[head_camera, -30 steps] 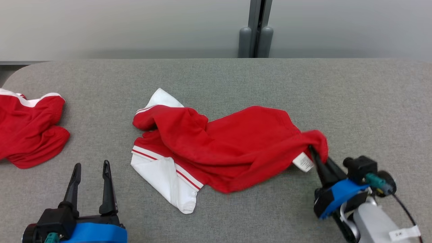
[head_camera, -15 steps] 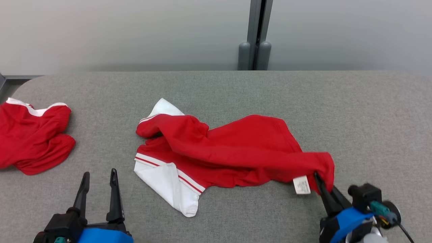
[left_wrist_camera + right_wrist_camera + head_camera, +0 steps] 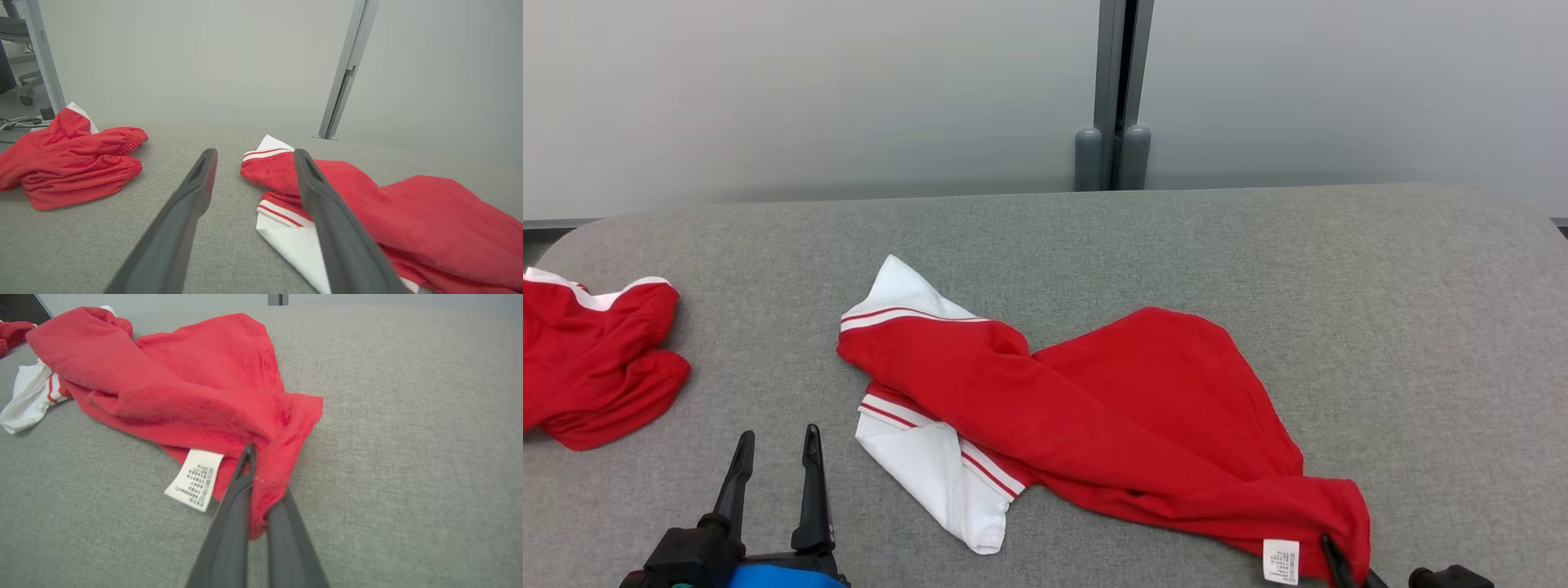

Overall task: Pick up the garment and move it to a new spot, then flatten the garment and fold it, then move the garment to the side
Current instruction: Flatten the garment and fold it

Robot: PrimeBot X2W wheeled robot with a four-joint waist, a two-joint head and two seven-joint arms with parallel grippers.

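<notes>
The red garment [image 3: 1111, 425] with white striped trim lies crumpled across the middle of the grey table [image 3: 1339, 269], running from its white cuffs on the left to its near right corner. The right gripper [image 3: 258, 473] pinches that corner, jaws pressed together on the red cloth just beside a white care label [image 3: 195, 479]. The left gripper [image 3: 778, 433] hovers at the near left, jaws spread and empty. A second red bundle [image 3: 596, 359] sits at the table's left edge, well apart.

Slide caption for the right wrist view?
Right gripper pinches the red garment beside its white label on grey table.
</notes>
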